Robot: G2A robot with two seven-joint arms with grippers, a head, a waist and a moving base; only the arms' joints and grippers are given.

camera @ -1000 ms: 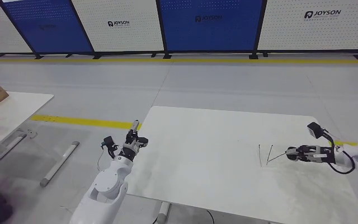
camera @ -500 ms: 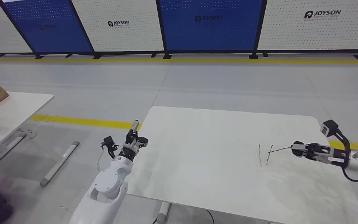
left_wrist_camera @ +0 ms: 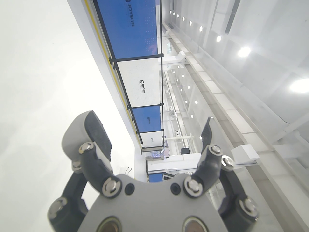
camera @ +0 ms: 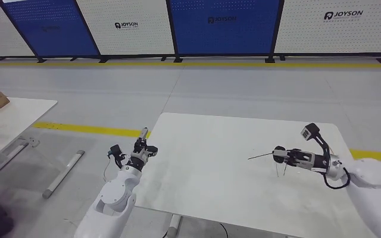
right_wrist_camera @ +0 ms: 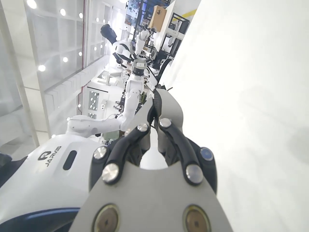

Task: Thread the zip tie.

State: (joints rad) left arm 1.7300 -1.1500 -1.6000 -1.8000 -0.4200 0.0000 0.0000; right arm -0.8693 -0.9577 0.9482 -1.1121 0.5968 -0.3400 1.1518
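My right gripper (camera: pixel 278 153) hovers over the right part of the white table (camera: pixel 208 160), shut on a thin black zip tie (camera: pixel 261 156) that sticks out of it toward the table's middle. In the right wrist view the fingertips (right_wrist_camera: pixel 157 95) are pressed together. Two more thin zip ties (camera: pixel 281 169) lie on the table just below that gripper. At the table's left edge my left gripper (camera: pixel 143 141) points away from me, open (left_wrist_camera: pixel 152 134) with nothing between its pads.
The table's middle and left half are bare. A second white table (camera: pixel 24 113) stands to the far left, with a metal bar (camera: pixel 62 174) on the floor beside it. Blue and white panels (camera: pixel 223 27) close off the back.
My right gripper drew back toward the right edge, then swung left over the table with a zip tie held out in front. The left arm has kept still.
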